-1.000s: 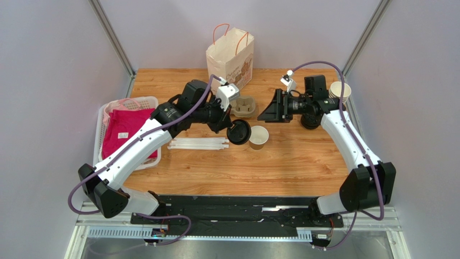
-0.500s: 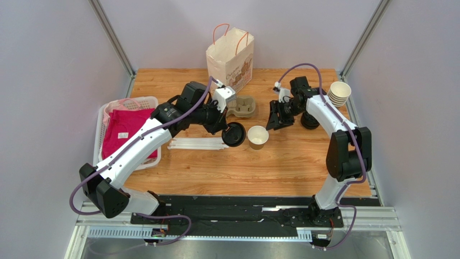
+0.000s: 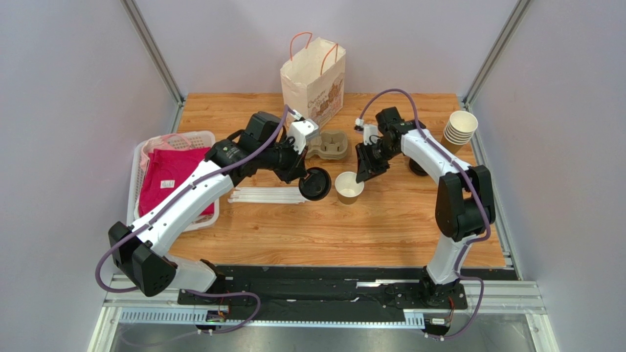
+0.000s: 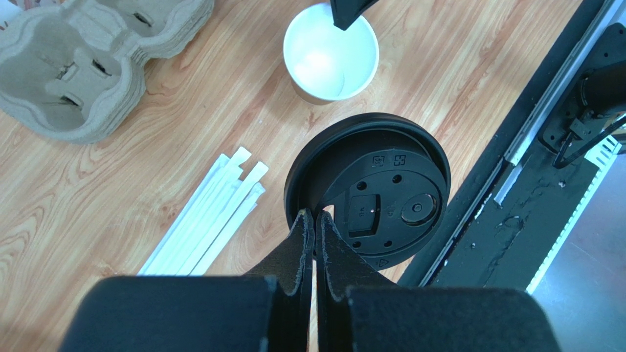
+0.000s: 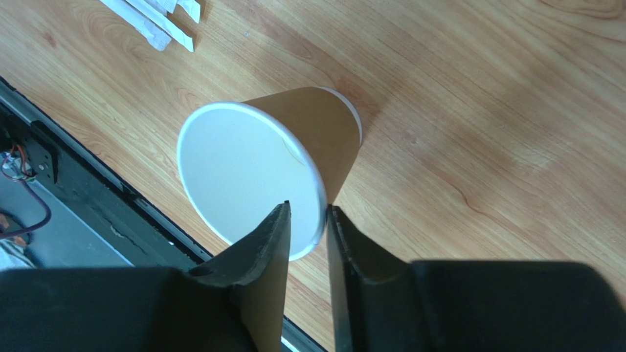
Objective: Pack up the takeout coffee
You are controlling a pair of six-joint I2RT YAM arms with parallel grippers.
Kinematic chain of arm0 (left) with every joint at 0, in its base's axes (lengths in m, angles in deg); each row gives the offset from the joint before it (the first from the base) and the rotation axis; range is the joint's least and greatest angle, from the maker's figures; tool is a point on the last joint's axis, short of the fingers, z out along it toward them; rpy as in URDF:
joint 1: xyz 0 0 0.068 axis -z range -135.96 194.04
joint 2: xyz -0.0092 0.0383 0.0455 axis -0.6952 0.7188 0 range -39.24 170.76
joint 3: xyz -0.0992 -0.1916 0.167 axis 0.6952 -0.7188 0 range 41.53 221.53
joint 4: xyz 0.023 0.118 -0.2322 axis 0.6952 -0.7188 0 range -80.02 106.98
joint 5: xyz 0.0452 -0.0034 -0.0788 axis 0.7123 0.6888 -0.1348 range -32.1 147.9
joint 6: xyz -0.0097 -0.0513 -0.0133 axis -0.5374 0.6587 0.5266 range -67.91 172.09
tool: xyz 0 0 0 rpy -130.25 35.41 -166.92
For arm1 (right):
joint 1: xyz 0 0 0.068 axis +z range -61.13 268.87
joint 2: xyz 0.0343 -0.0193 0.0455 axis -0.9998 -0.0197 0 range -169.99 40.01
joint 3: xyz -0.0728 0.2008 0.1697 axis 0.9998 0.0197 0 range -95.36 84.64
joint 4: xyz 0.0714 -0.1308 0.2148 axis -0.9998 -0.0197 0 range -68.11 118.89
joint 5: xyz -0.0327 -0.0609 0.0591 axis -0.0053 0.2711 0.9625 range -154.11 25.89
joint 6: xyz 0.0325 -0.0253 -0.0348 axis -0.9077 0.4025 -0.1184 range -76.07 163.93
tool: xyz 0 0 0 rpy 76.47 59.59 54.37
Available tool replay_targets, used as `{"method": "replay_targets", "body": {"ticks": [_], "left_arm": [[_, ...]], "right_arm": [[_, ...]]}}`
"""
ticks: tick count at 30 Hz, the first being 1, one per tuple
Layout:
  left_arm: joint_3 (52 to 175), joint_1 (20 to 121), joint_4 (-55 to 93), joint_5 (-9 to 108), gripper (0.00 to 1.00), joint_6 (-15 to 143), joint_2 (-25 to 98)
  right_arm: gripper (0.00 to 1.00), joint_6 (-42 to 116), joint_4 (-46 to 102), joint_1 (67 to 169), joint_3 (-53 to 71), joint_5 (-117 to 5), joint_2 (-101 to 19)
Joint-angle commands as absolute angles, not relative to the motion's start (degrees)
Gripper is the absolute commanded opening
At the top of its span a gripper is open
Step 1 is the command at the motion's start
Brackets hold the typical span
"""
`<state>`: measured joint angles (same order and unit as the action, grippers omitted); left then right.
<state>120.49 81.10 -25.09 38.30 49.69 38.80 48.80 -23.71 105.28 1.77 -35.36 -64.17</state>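
Now left claw [image 4: 314,220] pinches black lid [image 4: 382,191] by rim, just beside cup [image 5: 308,125]; right claw [image 5: 308,211] part-open, astride cup rim.

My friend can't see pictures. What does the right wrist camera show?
The right gripper straddles the rim of an empty brown paper cup standing on a wooden table, one black finger inside, one outside. Wrapped straws lie nearby.
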Motion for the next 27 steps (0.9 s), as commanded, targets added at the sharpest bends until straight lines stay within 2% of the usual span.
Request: {"method": "replay_targets", "body": {"ticks": [1,8,16,22,25,26,27], "left_arm": [[120.1,80.8,-24.8,37.7,0.0,48.2,37.5],[119.6,80.8,-25.3,36.6,0.0,47.2,36.9],[117.6,82.3,-25.5,36.7,0.0,46.2,37.7],[114.9,84.9,-25.6,37.4,0.0,45.8,37.8],[113.9,85.8,-25.6,37.7,0.0,45.8,37.7],[113.7,86.3,-25.6,37.8,0.0,45.8,37.8],[113.6,86.7,-25.6,37.9,0.0,45.8,37.9]], "right_arm": [[0.24,51.1,-23.0,107.5,0.4,-39.1,-64.4],[0.0,50.3,-23.4,113.1,3.6,-39.3,-61.6],[0.0,45.7,-22.1,119.5,8.5,-39.3,-56.1],[0.13,44.5,-22.8,121.7,8.2,-39.1,-54.5],[0.28,44.3,-23.4,121.8,7.8,-38.2,-53.9],[0.37,44.3,-23.8,121.8,7.3,-37.8,-53.7],[0.41,44.4,-24.4,121.7,7.0,-37.5,-53.1]]}}
